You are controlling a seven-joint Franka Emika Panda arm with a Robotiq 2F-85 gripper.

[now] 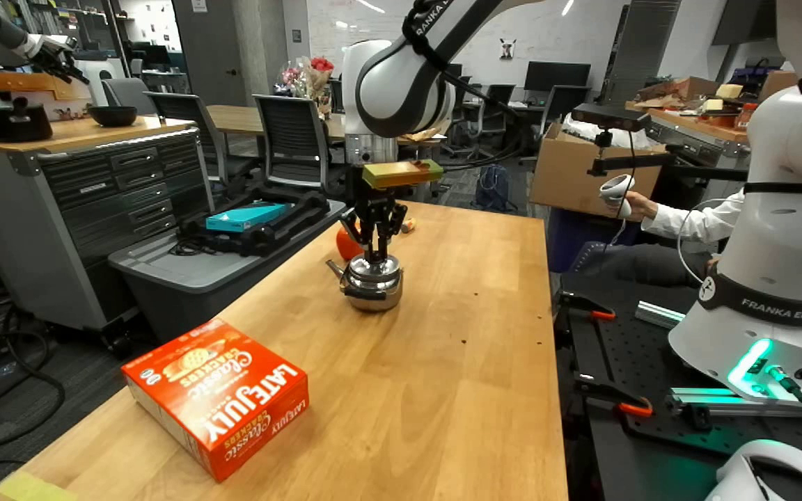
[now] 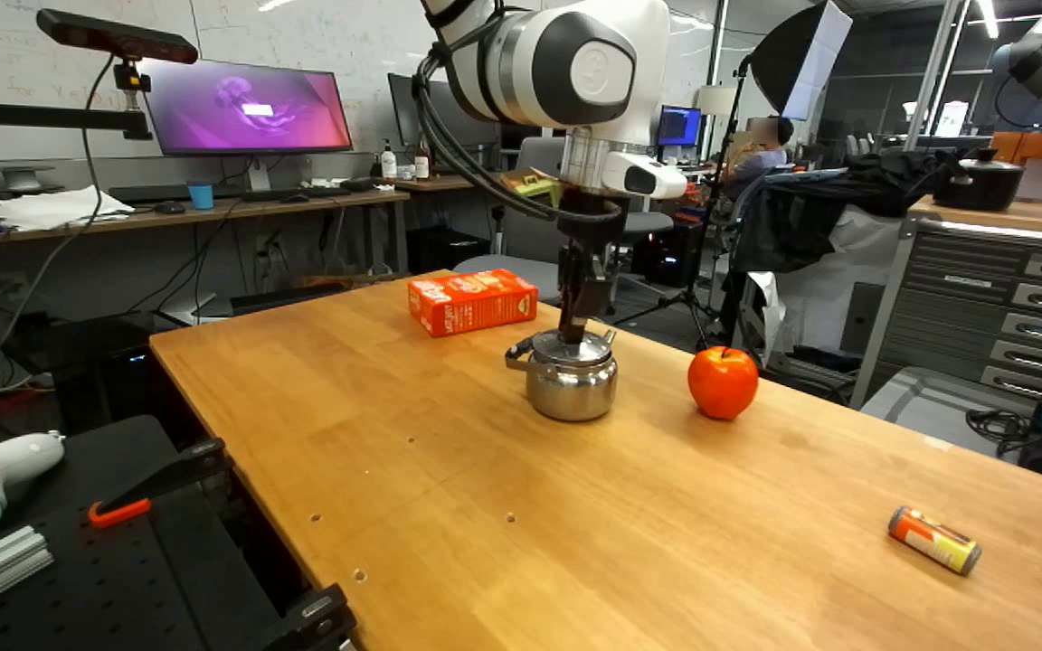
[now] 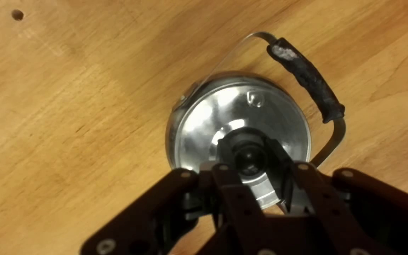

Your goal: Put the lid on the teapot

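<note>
The teapot stands upright on the wooden table, and it also shows in an exterior view. The silvery lid lies over the top of the pot. In the wrist view the lid covers the mouth, with the pot's rim just showing round it. My gripper points straight down, with its fingers on both sides of the dark centre knob; they appear closed on it. The pot's black handle is folded to one side. The lid's seating edge is hidden.
An orange-red cracker box lies on the table, also seen in an exterior view. A red apple stands near the teapot by the table edge. A small yellow-orange cylinder lies farther along the table.
</note>
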